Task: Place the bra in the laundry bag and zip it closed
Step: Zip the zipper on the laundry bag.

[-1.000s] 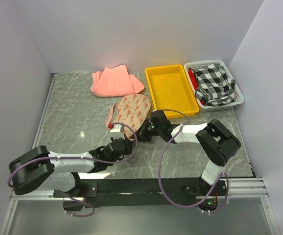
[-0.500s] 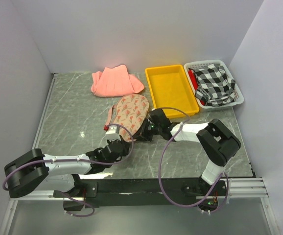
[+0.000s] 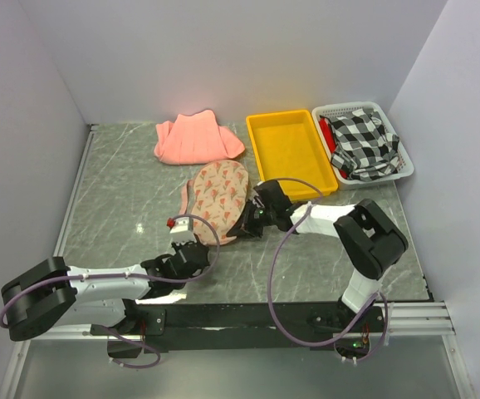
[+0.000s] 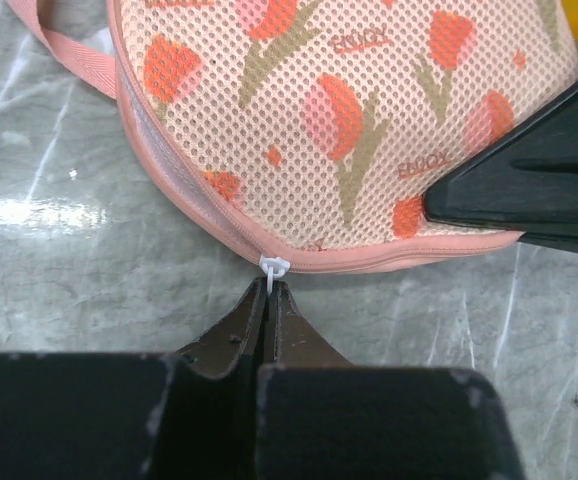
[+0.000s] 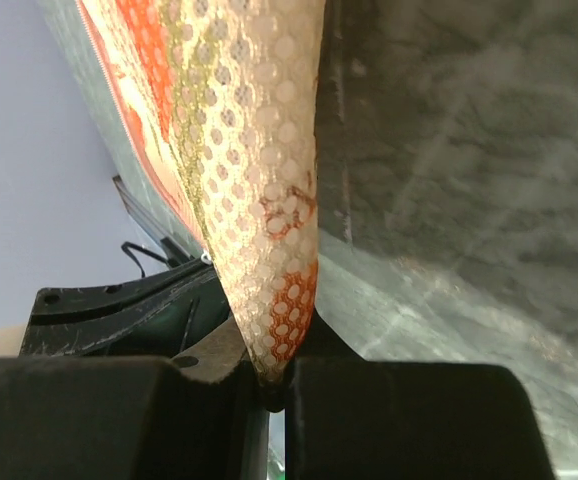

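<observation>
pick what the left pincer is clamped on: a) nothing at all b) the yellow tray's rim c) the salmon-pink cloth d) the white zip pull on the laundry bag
d: in the left wrist view the left pincer is shut on the white zip pull at the laundry bag edge.
</observation>
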Tool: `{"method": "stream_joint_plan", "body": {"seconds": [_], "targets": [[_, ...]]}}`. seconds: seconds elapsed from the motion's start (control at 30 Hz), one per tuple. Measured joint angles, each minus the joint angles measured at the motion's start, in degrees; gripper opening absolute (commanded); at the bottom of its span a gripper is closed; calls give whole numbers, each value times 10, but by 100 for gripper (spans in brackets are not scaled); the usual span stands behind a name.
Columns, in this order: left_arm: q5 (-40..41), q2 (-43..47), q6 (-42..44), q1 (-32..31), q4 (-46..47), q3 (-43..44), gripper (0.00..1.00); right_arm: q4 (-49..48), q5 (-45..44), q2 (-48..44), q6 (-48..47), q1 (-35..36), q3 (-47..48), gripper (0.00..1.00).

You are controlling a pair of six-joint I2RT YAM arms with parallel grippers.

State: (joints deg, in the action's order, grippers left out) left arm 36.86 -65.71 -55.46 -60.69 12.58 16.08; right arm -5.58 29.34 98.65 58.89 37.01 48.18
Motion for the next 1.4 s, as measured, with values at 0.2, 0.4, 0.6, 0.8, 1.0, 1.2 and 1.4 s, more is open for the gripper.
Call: {"method": "stream_joint_plan", "body": {"seconds": [0.2, 0.4, 0.6, 0.8, 1.0, 1.2, 1.4], "targets": [[17, -5, -15, 0, -17, 0, 1, 44, 21, 32, -62, -3, 50, 0], [26, -27, -36, 0, -41, 7, 1, 108, 10, 36, -130, -6, 76, 0], [26, -28, -49, 0, -44, 8, 1, 154, -10, 41, -176, -7, 98, 0], [25, -24, -60, 0, -52, 10, 1, 201, -33, 66, -220, -7, 139, 0], [24, -16, -70, 0, -54, 10, 1, 239, -53, 69, -250, -7, 162, 6], [21, -20, -60, 0, -46, 11, 1, 245, -48, 70, -257, -13, 168, 46], [20, -47, -42, 1, -38, 23, 1, 207, -49, 65, -221, -41, 142, 86]]}}
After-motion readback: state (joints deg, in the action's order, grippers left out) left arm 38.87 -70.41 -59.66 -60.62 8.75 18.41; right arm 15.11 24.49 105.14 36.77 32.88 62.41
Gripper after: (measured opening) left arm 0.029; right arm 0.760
